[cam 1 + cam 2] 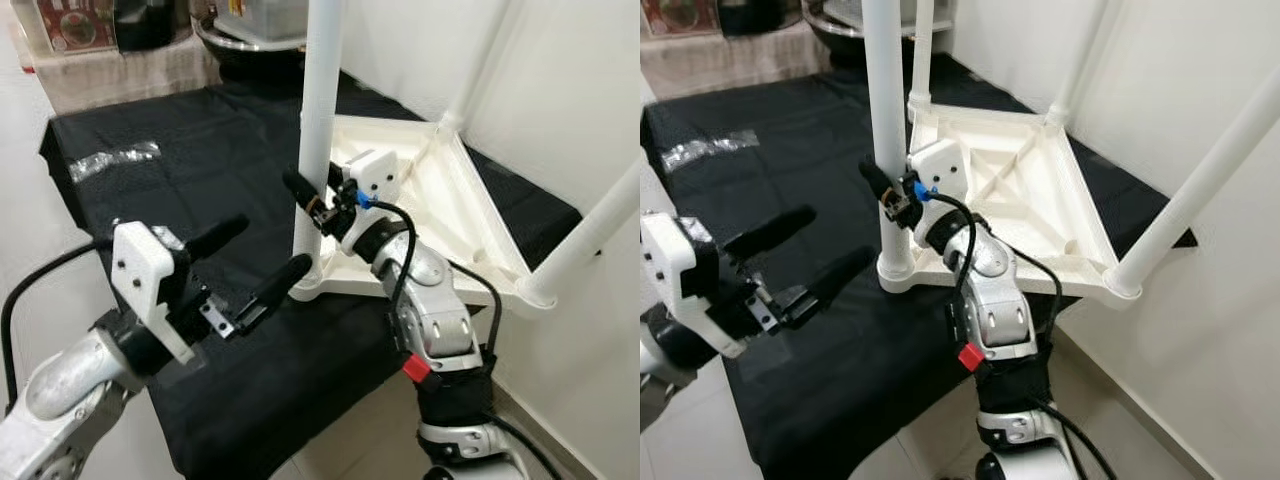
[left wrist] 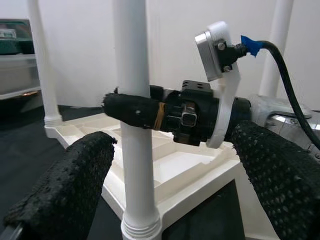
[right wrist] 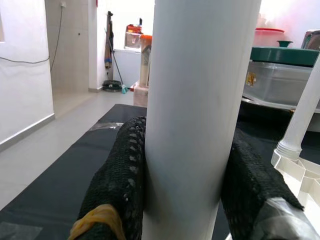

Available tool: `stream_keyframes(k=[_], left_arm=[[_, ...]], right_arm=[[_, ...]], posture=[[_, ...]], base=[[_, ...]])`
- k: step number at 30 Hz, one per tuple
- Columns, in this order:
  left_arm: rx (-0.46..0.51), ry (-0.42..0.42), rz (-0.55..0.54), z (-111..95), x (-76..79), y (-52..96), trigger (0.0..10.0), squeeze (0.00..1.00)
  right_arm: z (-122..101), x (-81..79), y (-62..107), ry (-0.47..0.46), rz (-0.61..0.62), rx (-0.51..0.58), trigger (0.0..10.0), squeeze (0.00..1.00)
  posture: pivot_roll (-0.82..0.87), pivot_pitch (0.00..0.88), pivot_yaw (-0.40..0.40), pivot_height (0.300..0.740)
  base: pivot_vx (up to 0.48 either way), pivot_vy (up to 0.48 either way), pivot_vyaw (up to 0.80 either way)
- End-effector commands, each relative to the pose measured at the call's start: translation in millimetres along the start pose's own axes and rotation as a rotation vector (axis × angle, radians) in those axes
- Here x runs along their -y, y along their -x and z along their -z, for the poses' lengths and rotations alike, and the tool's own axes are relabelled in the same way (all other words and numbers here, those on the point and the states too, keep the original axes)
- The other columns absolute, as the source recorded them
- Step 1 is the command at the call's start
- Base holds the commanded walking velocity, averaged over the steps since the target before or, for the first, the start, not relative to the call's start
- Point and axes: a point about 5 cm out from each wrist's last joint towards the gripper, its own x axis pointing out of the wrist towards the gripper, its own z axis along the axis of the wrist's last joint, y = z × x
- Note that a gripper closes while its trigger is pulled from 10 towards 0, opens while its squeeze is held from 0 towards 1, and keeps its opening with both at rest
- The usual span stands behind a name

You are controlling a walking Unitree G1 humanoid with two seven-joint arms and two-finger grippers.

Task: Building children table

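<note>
R gripper (image 1: 312, 203) pinches smooth round leg (image 1: 322, 110) (white plastic).

Home: storage tubs (image 3: 280, 75), broom (image 3: 114, 60).

- We see open black cloth (image 1: 200, 190) between the left gripper (image 1: 255, 270) and the near leg (image 1: 320, 130); nothing stands there.
- The right gripper (image 1: 312, 200), clamped on this leg, blocks its right side.
- Behind, the upturned tabletop (image 1: 440, 215) and three other legs crowd the space near the wall (image 1: 560, 90).
</note>
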Motion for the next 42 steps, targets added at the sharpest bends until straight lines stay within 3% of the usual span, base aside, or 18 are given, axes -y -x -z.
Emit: stream_keyframes(k=[1,2,3,4,5,6,9,12,14,21,22,23,24,25,36,37,42], left_arm=[[-0.001,-0.008,0.007,-1,-0.2,1.8,10.0,0.00],[-0.001,-0.007,0.007,-1,-0.2,1.4,10.0,0.00],[-0.002,-0.007,0.008,0,-0.2,1.3,10.0,0.00],[-0.002,-0.007,0.008,0,-0.2,1.3,10.0,0.00],[-0.004,-0.004,0.007,1,0.1,1.5,10.0,0.00],[-0.004,-0.004,0.007,1,0.1,1.5,10.0,0.00],[-0.006,-0.002,0.003,3,0.4,1.3,10.0,0.00],[-0.007,-0.004,0.003,3,0.8,1.1,10.0,0.00],[-0.007,-0.005,0.000,3,1.1,0.9,10.0,0.00],[-0.007,-0.001,0.001,2,3.6,0.9,10.0,0.00],[-0.005,0.001,0.002,1,5.2,0.8,10.0,0.00],[-0.006,0.002,-0.002,1,6.2,1.5,10.0,0.00],[-0.009,0.001,-0.005,1,6.6,2.1,10.0,0.00],[-0.010,0.000,-0.008,1,7.1,2.9,10.0,0.00],[-0.015,-0.009,-0.020,-2,8.2,6.8,10.0,0.00],[-0.019,-0.010,-0.024,-3,7.9,7.8,10.0,0.00],[-0.024,-0.012,-0.029,-3,7.7,9.0,10.0,0.00]], right_arm=[[30,6.8,9.6,-0.014,0.013,-0.185,10.0,0.00],[22,8.3,6.7,-0.051,-0.042,-0.143,10.0,0.00],[16,7.9,6.7,-0.083,-0.106,-0.118,10.0,0.82],[16,7.9,6.7,-0.083,-0.106,-0.118,10.0,0.82],[10,12.4,8.8,-0.069,-0.221,-0.095,10.0,1.00],[10,12.4,8.8,-0.069,-0.221,-0.095,10.0,1.00],[0,31.0,10.6,-0.034,-0.412,-0.070,10.0,1.00],[-3,36.7,10.0,-0.053,-0.447,-0.059,10.0,1.00],[-9,45.0,8.5,-0.064,-0.555,-0.047,10.0,1.00],[-15,46.2,-1.4,-0.057,-0.748,-0.085,10.0,1.00],[-16,45.3,-4.4,-0.059,-0.791,-0.102,10.0,0.94],[-17,41.9,-5.8,-0.072,-0.862,-0.112,10.0,0.28],[-18,40.2,-6.5,-0.086,-0.915,-0.114,10.0,0.28],[-19,38.9,-7.8,-0.089,-0.944,-0.114,10.0,0.00],[-27,32.2,-26.0,-0.091,-1.009,-0.076,10.0,0.00],[-29,30.5,-30.5,-0.081,-1.019,-0.079,0.0,0.00],[-33,31.5,-34.4,-0.074,-1.038,-0.078,0.0,0.00]], posture=[[0.07,0.200,-0.096,0.740],[0.07,0.202,-0.097,0.740],[0.07,0.203,-0.098,0.740],[0.07,0.203,-0.098,0.740],[0.07,0.207,-0.098,0.740],[0.07,0.207,-0.098,0.740],[0.07,0.209,-0.101,0.740],[0.07,0.212,-0.106,0.740],[0.08,0.220,-0.107,0.740],[0.08,0.240,-0.114,0.740],[0.08,0.244,-0.121,0.740],[0.09,0.249,-0.130,0.740],[0.09,0.249,-0.130,0.740],[0.10,0.257,-0.134,0.740],[0.13,0.268,-0.139,0.740],[0.13,0.266,-0.138,0.740],[0.14,0.264,-0.139,0.740]], base=[[0.000,0.000,0.00],[0.000,0.000,0.00],[0.000,0.000,0.00],[0.000,0.000,0.00],[0.000,0.000,0.00],[0.000,0.000,0.00],[0.000,0.000,0.00],[0.000,0.000,0.00],[0.000,0.000,0.00],[0.000,0.000,0.00],[0.000,0.000,0.00],[0.000,0.000,0.00],[0.000,0.000,0.00],[0.000,0.000,0.00],[0.000,0.000,0.00],[0.000,0.000,0.00],[0.000,0.000,0.00]])
